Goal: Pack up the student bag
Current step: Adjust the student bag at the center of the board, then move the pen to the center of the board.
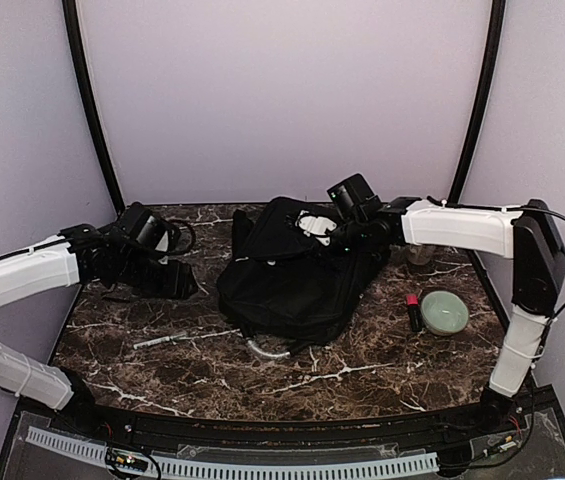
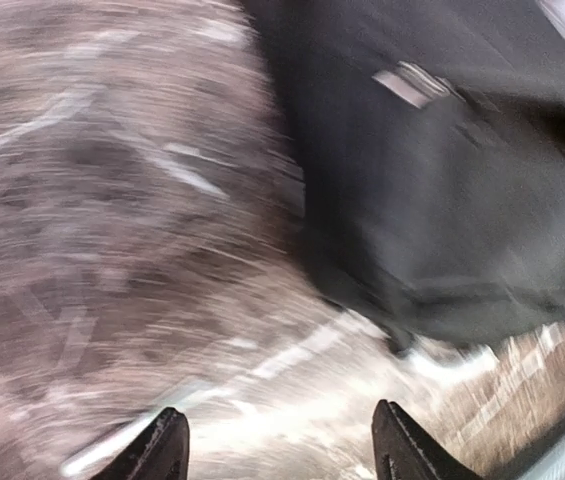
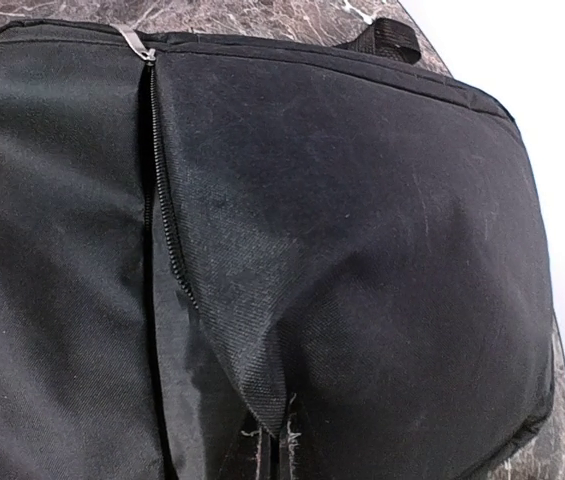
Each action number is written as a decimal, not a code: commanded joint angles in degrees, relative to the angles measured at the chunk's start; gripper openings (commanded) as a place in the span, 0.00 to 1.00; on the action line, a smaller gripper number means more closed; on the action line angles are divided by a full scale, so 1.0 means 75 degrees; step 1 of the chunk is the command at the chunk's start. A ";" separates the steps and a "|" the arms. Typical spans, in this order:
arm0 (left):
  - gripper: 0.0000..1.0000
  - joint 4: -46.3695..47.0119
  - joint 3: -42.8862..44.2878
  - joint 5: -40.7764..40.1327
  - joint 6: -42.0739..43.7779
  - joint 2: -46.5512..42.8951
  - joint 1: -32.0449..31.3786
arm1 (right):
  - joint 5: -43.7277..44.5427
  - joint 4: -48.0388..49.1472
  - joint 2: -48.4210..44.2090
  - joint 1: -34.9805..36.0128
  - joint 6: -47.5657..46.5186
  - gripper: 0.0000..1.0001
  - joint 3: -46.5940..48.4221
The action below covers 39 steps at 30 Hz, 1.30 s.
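The student bag (image 1: 297,275), a big black backpack, lies in the middle of the marble table (image 1: 362,380). My right gripper (image 1: 330,238) reaches over its far top edge. In the right wrist view that gripper (image 3: 282,455) is shut on a pinched fold of the bag's fabric (image 3: 262,370), just right of the partly open zip (image 3: 162,210). My left gripper (image 1: 177,282) hovers left of the bag. Its wrist view is motion-blurred, with the gripper (image 2: 282,450) open over the table, nothing between the fingers, and the bag (image 2: 442,180) at upper right.
A thin white pen (image 1: 170,340) lies on the table left of the bag, blurred in the left wrist view as the pen (image 2: 282,365). A pale green bowl (image 1: 444,312) and a small red-and-black stick (image 1: 414,312) sit to the right. A grey loop (image 1: 267,350) pokes from under the bag's near edge.
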 commanded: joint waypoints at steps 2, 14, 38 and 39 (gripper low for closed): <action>0.68 -0.1627 -0.0011 -0.0967 -0.0831 0.0132 0.1078 | 0.0443 0.0590 -0.0911 0.0370 -0.0087 0.00 -0.0851; 0.78 0.0078 -0.1194 0.0393 -0.0252 0.0696 0.2001 | -0.0039 0.0313 -0.0784 0.0772 -0.0020 0.00 -0.0960; 0.84 0.0816 -0.3137 0.1544 -0.1280 0.0750 0.0378 | -0.0272 0.0257 -0.0482 0.0766 -0.0009 0.00 -0.0967; 0.83 0.0720 -0.3190 0.1435 -0.1430 0.0735 0.0103 | -0.0278 0.0265 -0.0479 0.0774 -0.0007 0.00 -0.0957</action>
